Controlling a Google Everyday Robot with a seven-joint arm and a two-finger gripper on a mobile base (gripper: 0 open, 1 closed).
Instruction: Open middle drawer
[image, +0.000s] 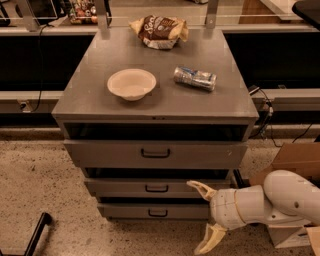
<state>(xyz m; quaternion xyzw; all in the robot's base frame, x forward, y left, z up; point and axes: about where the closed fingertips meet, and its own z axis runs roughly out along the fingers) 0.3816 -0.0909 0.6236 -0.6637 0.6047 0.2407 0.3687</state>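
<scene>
The grey cabinet (150, 107) has three drawer fronts stacked. The middle drawer (125, 188) is a low wide grey panel with a small black bar handle (157, 188) at its centre, its front standing a little out from the cabinet. The taller top drawer (115, 154) with a larger handle is above it, and the narrower bottom drawer (130, 211) is below. My gripper (204, 217) is at the lower right, in front of the drawers' right side. Its two cream fingers are spread wide apart and hold nothing. It is right of the middle handle, not touching it.
On the cabinet top sit a white bowl (131, 83), a lying can (195, 78) and a chip bag (159, 31). A cardboard box (295, 160) stands on the floor at right. A black bar (35, 235) is on the floor at lower left.
</scene>
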